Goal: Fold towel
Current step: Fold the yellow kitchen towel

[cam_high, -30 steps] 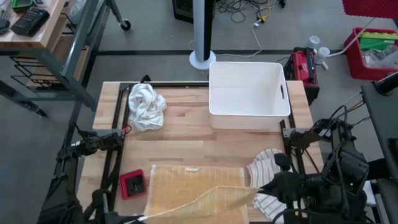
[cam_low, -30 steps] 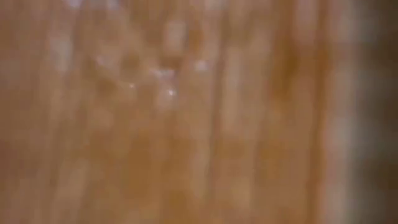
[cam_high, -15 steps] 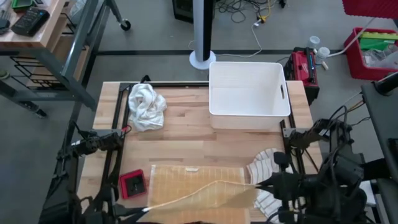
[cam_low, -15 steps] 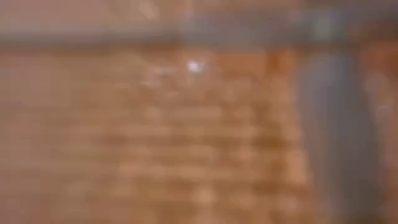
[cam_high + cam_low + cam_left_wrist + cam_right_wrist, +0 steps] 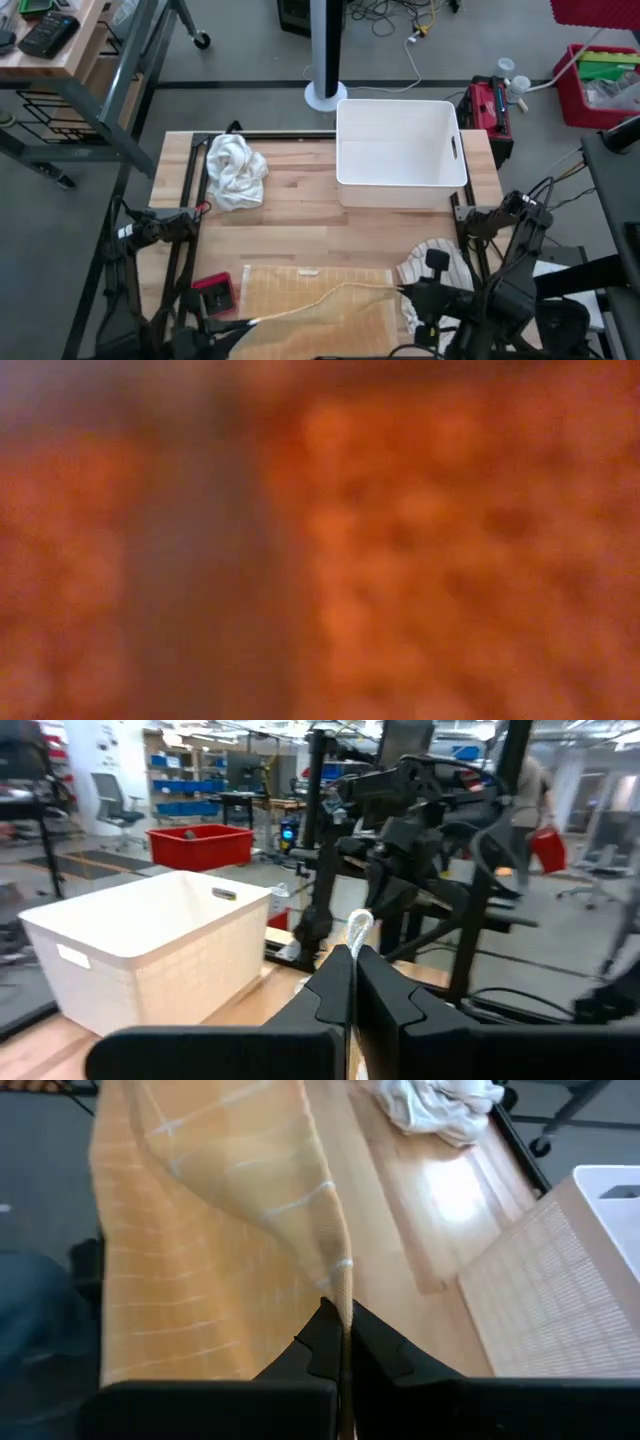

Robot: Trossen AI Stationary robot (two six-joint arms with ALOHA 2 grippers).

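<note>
Room: grey floor round the bench, a white column base (image 5: 325,95) and loose cables beyond the far edge, a red toolbox (image 5: 487,108) off the right side.
Surface: pale wooden table (image 5: 300,225) with dark rails down both sides.
Low view: nothing but an orange blur with a grey band; no object can be made out.
Towel: the yellow towel (image 5: 335,305) lies at the near edge of the table, its near edge lifted off the wood in a ridge between the two grippers; its nearest part is cut off by the frame.
Right gripper: right gripper (image 5: 403,293) pinched together on the towel's right corner, the cloth trailing away from its fingers (image 5: 330,1335) in the right wrist view.
Left gripper: left gripper (image 5: 243,324) closed on the towel's left corner at the near-left; only a white scrap of cloth shows above its fingers (image 5: 340,985) in its own view.
Other cloths: a crumpled white cloth (image 5: 234,171) at the far left; a striped cloth (image 5: 430,262) partly hidden under the right arm.
Bin: white bin (image 5: 400,150) at the far right.
Small item: a red and black object (image 5: 213,293) just left of the towel; what it is cannot be told.
</note>
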